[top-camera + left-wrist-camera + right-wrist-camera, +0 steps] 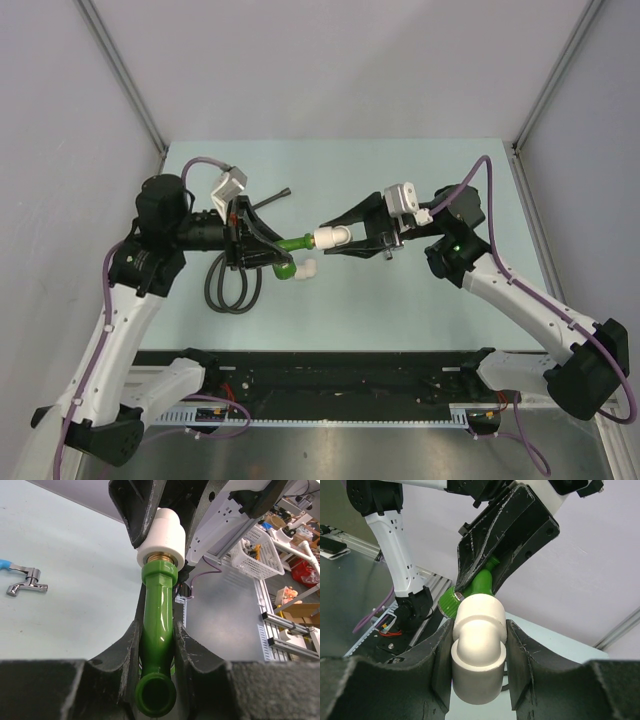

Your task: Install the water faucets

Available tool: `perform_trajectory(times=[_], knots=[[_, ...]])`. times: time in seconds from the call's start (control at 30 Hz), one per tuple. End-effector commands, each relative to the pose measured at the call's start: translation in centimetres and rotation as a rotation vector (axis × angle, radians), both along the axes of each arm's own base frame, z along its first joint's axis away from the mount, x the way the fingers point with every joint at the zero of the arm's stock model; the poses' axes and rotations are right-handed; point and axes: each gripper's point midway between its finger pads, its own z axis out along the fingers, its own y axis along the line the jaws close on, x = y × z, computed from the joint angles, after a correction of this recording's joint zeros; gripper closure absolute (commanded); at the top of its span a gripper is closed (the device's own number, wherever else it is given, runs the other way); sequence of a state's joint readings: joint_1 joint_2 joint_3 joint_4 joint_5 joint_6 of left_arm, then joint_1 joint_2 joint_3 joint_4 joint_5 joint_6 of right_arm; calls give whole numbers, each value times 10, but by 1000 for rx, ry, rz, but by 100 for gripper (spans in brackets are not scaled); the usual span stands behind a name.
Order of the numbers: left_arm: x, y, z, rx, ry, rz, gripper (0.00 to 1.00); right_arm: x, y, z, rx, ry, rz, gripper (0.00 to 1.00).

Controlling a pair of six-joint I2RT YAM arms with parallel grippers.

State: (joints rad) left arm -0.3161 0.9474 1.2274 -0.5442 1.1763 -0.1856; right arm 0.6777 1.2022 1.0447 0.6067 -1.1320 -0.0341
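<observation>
The green faucet [293, 243] is held level above the table between the two grippers. My left gripper [272, 247] is shut on its green body [159, 615], with the spout mouth toward the camera. The faucet's threaded end sits in the mouth of a white elbow fitting [162, 537], with a brass ring showing at the joint. My right gripper [340, 238] is shut on that elbow [477, 640], and the green faucet [482, 582] shows beyond it. The blue-handled chrome faucet [22, 580] lies on the table, apart from both grippers.
A second white elbow fitting [306, 268] lies on the table just below the held faucet. A coiled black hose [230, 285] lies by the left arm. A black rail [340, 375] runs along the near edge.
</observation>
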Motion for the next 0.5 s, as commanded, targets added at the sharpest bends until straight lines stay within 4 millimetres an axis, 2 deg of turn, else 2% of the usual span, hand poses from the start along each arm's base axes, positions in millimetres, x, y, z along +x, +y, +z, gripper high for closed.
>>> perform_trajectory(times=[0.0,0.47], knots=[[14,1,19,-12,-205,47,100,-22,4,2,-27,59,87,100],[21,2,19,-15,-308,85,100,-23,5,16,9,154,116,100]])
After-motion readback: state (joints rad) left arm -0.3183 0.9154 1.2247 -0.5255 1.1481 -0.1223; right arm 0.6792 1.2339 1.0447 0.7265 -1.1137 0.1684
